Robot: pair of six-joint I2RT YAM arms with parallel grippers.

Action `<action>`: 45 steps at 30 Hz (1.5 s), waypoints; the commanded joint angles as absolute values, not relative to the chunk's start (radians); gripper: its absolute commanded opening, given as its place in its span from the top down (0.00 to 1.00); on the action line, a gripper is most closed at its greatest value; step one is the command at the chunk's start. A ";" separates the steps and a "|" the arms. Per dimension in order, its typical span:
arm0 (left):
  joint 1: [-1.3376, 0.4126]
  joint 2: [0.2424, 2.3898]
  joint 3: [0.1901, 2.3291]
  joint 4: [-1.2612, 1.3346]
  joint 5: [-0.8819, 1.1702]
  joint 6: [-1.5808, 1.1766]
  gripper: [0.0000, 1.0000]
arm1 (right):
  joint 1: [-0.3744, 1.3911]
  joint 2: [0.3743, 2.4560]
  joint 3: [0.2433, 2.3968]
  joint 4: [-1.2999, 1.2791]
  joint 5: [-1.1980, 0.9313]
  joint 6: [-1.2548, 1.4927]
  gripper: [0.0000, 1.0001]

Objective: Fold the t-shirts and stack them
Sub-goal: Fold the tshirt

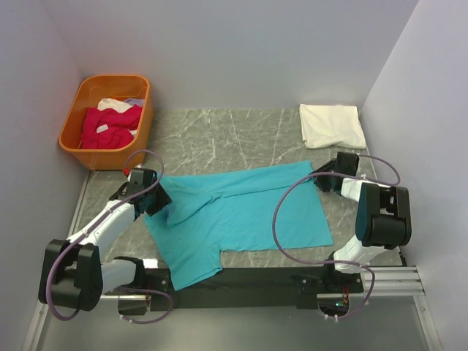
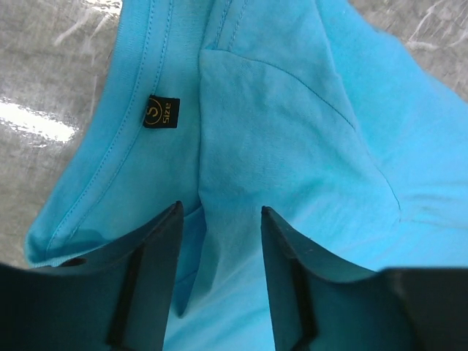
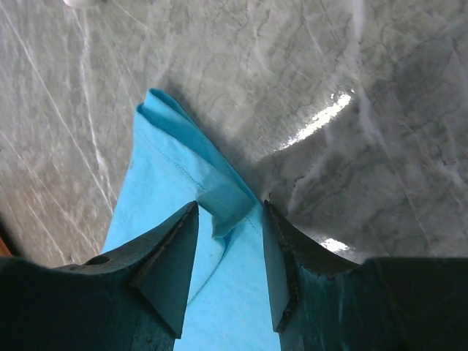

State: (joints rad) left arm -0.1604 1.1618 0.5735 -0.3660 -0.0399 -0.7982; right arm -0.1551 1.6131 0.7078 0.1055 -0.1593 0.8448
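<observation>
Showing one turquoise t-shirt (image 1: 248,212), one white t-shirt (image 1: 333,126), one basket (image 1: 110,157)

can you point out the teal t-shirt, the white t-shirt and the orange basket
teal t-shirt (image 1: 248,212): top view, middle of its body
white t-shirt (image 1: 333,126): top view, centre of the folded cloth
orange basket (image 1: 102,157): top view, its near outer wall

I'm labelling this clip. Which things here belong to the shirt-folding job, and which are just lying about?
Job:
teal shirt
white shirt
pink shirts

Just there:
basket
table
</observation>
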 commanded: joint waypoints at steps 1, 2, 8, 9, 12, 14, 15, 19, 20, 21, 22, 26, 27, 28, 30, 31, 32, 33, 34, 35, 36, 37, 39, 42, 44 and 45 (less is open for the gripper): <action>-0.164 1.175 0.569 -0.319 -0.025 -0.779 0.49 | -0.160 1.623 0.706 0.163 -0.172 0.868 0.53; -0.164 1.177 0.568 -0.319 -0.025 -0.779 0.52 | -0.160 1.624 0.713 0.160 -0.170 0.868 0.54; -0.166 1.166 0.566 -0.322 -0.031 -0.779 0.64 | -0.160 1.602 0.764 0.095 -0.124 0.802 0.73; -0.166 1.164 0.566 -0.324 -0.032 -0.778 0.65 | -0.160 1.597 0.772 0.072 -0.117 0.793 0.75; -0.166 1.160 0.566 -0.325 -0.034 -0.776 0.68 | -0.160 1.575 0.798 0.032 -0.092 0.758 0.85; -0.166 1.160 0.568 -0.328 -0.035 -0.775 0.72 | -0.160 1.565 0.810 0.012 -0.077 0.736 0.91; -0.164 1.157 0.568 -0.330 -0.035 -0.776 0.73 | -0.158 1.554 0.814 0.008 -0.072 0.727 0.92; -0.166 1.151 0.569 -0.334 -0.037 -0.776 0.76 | -0.146 1.549 0.836 -0.089 -0.028 0.678 0.90; -0.166 1.146 0.569 -0.337 -0.037 -0.776 0.78 | -0.140 1.552 0.847 -0.112 -0.019 0.651 0.86; -0.166 1.144 0.569 -0.337 -0.038 -0.779 0.78 | -0.134 1.554 0.848 -0.147 -0.014 0.637 0.83; -0.166 1.140 0.569 -0.337 -0.038 -0.778 0.78 | -0.117 1.555 0.850 -0.165 -0.011 0.623 0.79; -0.166 1.131 0.572 -0.345 -0.025 -0.776 0.72 | -0.063 1.556 0.879 -0.265 0.107 0.562 0.69; -0.166 1.126 0.574 -0.350 -0.020 -0.776 0.69 | -0.061 1.549 0.876 -0.273 0.123 0.560 0.67; -0.166 1.123 0.575 -0.353 -0.011 -0.773 0.64 | -0.061 1.542 0.864 -0.268 0.124 0.560 0.64; -0.166 1.117 0.580 -0.363 -0.008 -0.767 0.58 | -0.061 1.510 0.851 -0.247 0.111 0.561 0.62; -0.166 1.117 0.580 -0.365 -0.008 -0.764 0.53 | -0.061 1.499 0.848 -0.236 0.100 0.563 0.60; -0.166 1.118 0.584 -0.373 -0.008 -0.759 0.52 | -0.058 1.480 0.841 -0.229 0.085 0.564 0.59; -0.166 1.118 0.584 -0.374 -0.008 -0.753 0.51 | -0.052 1.474 0.839 -0.216 0.062 0.565 0.59; -0.166 1.121 0.584 -0.376 -0.008 -0.752 0.50 | -0.045 1.467 0.841 -0.213 0.051 0.565 0.59; -0.166 1.130 0.584 -0.374 0.014 -0.747 0.49 | -0.035 1.457 0.844 -0.210 0.043 0.563 0.59; -0.166 1.137 0.584 -0.374 0.018 -0.746 0.49 | -0.011 1.454 0.845 -0.207 0.026 0.564 0.59; -0.167 1.143 0.583 -0.374 0.024 -0.744 0.50 | -0.005 1.454 0.845 -0.201 0.011 0.566 0.59; -0.167 1.163 0.580 -0.368 0.049 -0.741 0.51 | 0.036 1.462 0.844 -0.193 -0.021 0.580 0.59; -0.178 1.178 0.580 -0.362 0.064 -0.739 0.56 | 0.051 1.476 0.813 -0.158 -0.060 0.613 0.59; -0.183 1.184 0.583 -0.365 0.066 -0.738 0.60 | 0.048 1.488 0.785 -0.147 -0.066 0.632 0.59; -0.186 1.186 0.583 -0.364 0.067 -0.736 0.61 | 0.049 1.494 0.778 -0.141 -0.064 0.634 0.59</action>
